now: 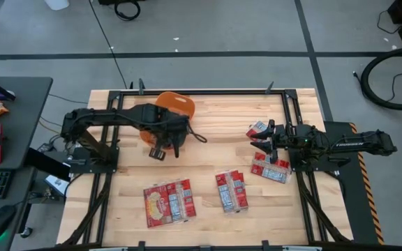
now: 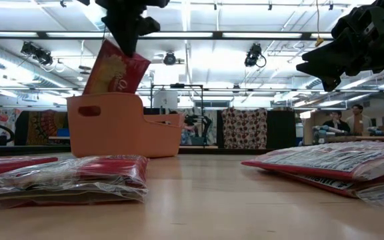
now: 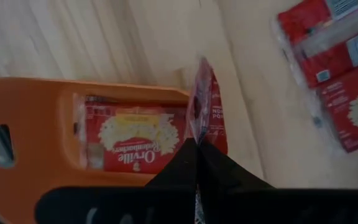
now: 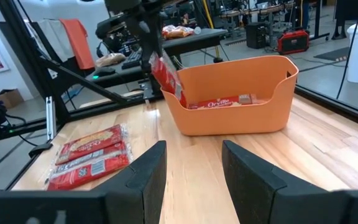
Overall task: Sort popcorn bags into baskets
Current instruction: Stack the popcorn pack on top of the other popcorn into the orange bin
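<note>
I see a pale wooden table (image 1: pixel 208 160) with a smooth finish. The orange basket (image 4: pixel 241 106) looks like matt plastic; popcorn bags (image 2: pixel 65 177) wear glossy, crinkled wrap.

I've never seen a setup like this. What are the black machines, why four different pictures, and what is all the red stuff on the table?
The black machines are two robot arms at a wooden table, each ending in a two-finger gripper. One picture looks down from above, one looks level across the tabletop, and two come from cameras on the arms' wrists. The red things are popcorn bags lying in small heaps. The left gripper is shut on a popcorn bag, hanging it at the rim of the orange basket, which already has one bag inside. The right gripper waits open above the table's right side, holding nothing.
</note>
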### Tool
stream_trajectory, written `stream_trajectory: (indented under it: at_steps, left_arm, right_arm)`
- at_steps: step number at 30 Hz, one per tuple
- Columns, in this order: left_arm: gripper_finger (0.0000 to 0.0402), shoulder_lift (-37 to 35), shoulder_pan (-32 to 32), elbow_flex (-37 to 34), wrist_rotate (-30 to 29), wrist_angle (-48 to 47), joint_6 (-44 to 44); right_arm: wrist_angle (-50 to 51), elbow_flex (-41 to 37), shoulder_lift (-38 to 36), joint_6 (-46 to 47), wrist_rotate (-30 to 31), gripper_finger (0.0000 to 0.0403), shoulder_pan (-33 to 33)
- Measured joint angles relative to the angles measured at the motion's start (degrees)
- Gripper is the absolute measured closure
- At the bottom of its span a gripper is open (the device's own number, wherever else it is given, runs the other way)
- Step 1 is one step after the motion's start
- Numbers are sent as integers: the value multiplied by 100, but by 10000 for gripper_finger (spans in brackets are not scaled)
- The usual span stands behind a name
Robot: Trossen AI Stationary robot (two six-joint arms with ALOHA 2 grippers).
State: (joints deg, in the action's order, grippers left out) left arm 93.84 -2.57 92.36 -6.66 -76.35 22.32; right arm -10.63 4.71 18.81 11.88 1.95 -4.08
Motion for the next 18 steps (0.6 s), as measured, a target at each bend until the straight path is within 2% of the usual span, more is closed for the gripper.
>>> stream_trajectory:
  at_steps: [9, 14, 18]
  left_arm:
    - [399, 0, -681, -1, 505, 316, 127]
    - [395, 0, -1123, -1, 565, 311, -115]
    - [394, 107, -1432, 0, 963, 291, -376]
  right_arm:
    - [0, 0, -2, 2, -10, 243, -2]
    - [0, 0, 0, 4, -10, 243, -2]
    - [0, 0, 0, 17, -12, 243, -1]
